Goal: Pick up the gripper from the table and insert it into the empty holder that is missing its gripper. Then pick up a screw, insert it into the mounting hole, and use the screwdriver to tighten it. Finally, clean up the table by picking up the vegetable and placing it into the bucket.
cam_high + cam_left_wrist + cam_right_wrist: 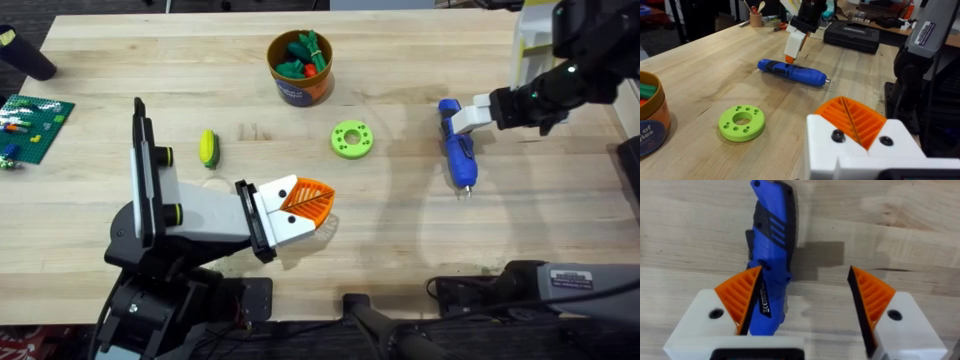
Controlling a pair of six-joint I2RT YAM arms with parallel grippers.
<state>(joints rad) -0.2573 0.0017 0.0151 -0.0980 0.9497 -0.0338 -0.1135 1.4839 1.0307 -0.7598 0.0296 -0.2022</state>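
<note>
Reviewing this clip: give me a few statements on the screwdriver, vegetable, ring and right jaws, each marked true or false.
1. The screwdriver lies flat on the table. True.
2. The right gripper is shut on the screwdriver. False: its jaws are open, one finger beside the blue body.
3. The vegetable is in the bucket. False: it lies on the table, left of the bucket.
4. The green ring lies between vegetable and screwdriver. True.

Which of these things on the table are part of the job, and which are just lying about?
Part of the job:
holder
screwdriver
vegetable
bucket

Lying about:
green ring disc
brick baseplate
black case
</note>
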